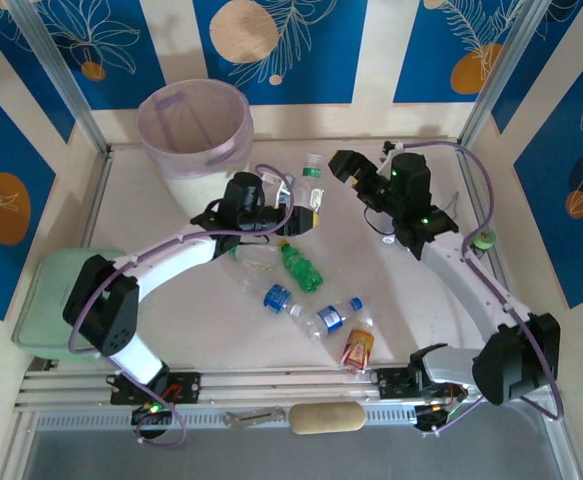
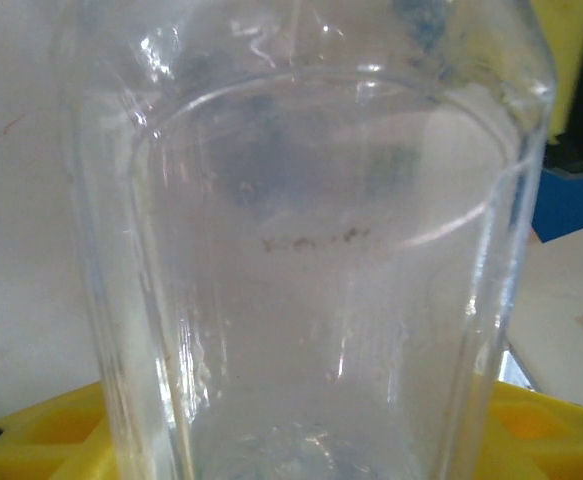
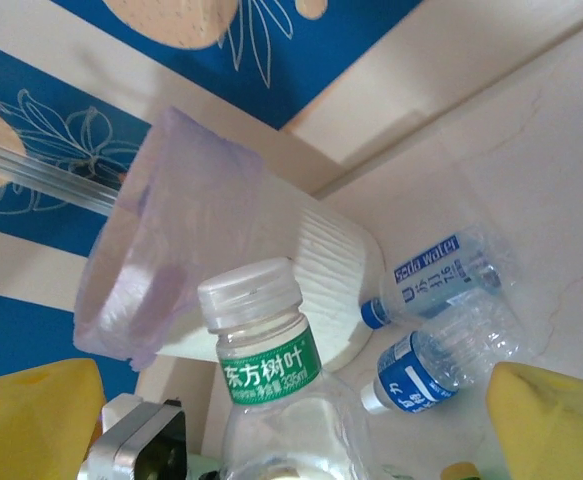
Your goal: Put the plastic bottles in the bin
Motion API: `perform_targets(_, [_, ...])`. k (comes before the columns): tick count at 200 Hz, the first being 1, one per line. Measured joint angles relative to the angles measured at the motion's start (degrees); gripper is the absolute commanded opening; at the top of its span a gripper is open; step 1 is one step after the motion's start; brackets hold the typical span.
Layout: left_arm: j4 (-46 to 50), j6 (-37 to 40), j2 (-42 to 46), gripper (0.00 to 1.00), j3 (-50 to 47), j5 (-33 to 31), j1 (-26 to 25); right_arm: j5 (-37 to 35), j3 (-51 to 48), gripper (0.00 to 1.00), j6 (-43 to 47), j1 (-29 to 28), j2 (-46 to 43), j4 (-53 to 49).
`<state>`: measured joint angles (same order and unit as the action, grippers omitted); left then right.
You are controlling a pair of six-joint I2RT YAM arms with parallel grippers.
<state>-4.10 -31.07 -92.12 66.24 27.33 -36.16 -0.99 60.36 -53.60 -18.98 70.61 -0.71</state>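
Apparently the left gripper pinched the clear bottle; the right gripper gaped wide. Best lifted high over the bin rim.

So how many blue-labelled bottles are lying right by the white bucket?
2 blue-labelled bottles, side by side: the upper bottle with its cap by the bucket, the lower bottle beside it. More may hide behind the green-labelled bottle.

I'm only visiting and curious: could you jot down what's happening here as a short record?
bin: white bucket, lilac liner, back left of table
left gripper: shut on a clear bottle
right gripper: open, green-labelled bottle between its fingers
lying on table, among others: green bottle, blue-labelled bottle, red-orange labelled bottle
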Motion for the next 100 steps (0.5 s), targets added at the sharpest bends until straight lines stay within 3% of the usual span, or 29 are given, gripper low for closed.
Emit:
perform_targets(48, [10.47,8.85,0.00,0.58,15.26,-3.28,7.28,-0.85,-5.07,0.99,0.04,1.51,-5.05,-1.07])
perform_targets(100, [15.56,19.21,-2.03,0.58,33.90,-9.42,16.76,-1.60,-10.27,0.99,0.02,1.84,-7.06,-4.07])
